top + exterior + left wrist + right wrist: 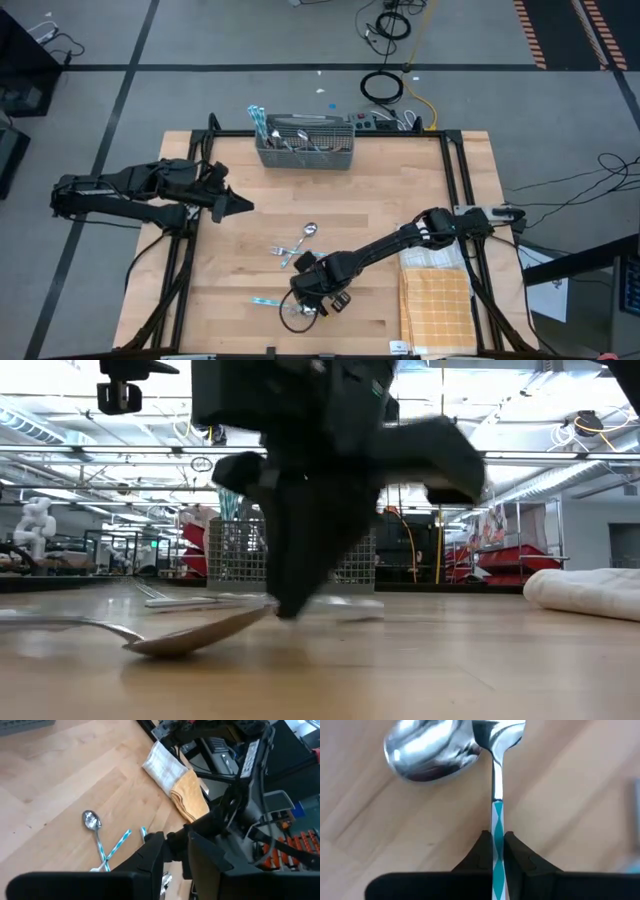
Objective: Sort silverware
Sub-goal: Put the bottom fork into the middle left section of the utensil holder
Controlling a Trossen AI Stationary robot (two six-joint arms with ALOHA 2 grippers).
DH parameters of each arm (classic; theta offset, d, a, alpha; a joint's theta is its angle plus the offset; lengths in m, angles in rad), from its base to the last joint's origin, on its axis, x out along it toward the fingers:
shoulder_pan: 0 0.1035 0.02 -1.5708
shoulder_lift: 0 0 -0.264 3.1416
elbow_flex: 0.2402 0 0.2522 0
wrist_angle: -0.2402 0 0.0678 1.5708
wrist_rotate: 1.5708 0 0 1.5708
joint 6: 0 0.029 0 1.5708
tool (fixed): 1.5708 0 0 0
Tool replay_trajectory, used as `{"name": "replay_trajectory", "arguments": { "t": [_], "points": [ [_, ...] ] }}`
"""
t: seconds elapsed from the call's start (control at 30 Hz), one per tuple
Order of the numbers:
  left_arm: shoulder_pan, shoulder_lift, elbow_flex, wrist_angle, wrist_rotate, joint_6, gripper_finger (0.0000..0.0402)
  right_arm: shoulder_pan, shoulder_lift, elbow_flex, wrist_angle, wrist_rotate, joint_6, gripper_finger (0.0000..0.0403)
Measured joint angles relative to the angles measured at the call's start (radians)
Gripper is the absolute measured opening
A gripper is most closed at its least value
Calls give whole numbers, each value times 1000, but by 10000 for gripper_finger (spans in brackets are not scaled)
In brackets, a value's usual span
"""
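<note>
My right gripper (312,300) is at the near middle of the table, pointing down and shut on a utensil with a blue-and-white handle (497,820). That utensil's silver head (506,732) lies next to the bowl of a loose spoon (431,751), which rests on the wood (190,635). More silverware lies on the table: a crossed spoon and fork with blue handles. The grey mesh basket (305,150) at the far edge holds several pieces. My left gripper (240,206) waits part open, over the table's left side. My right gripper pinches the blue-and-white handle (497,832) between its two fingers (481,851), about midway along the utensil. The fingers come from above, pointing down (290,600), and lie across the handle. The head end points away over the wood; I cannot tell whether it is lifted clear.
A folded yellow-checked cloth (435,300) lies at the table's near right corner, beside my right arm. Black frame rails run along the left (190,250) and right (462,190) table edges. Bare wood lies between the basket and the loose silverware.
</note>
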Motion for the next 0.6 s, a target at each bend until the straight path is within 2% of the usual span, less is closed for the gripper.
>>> {"name": "replay_trajectory", "arguments": {
  "t": [0.27,0.4,0.6],
  "points": [
    [0,0,0,0,-40,9,90,-23,-85,2,45,30,106,0],
    [0,0,0,0,-72,9,90,-50,-166,3,174,64,141,0],
    [0,-9,0,3,-124,15,90,-208,-283,-20,359,67,131,0]
  ]
}}
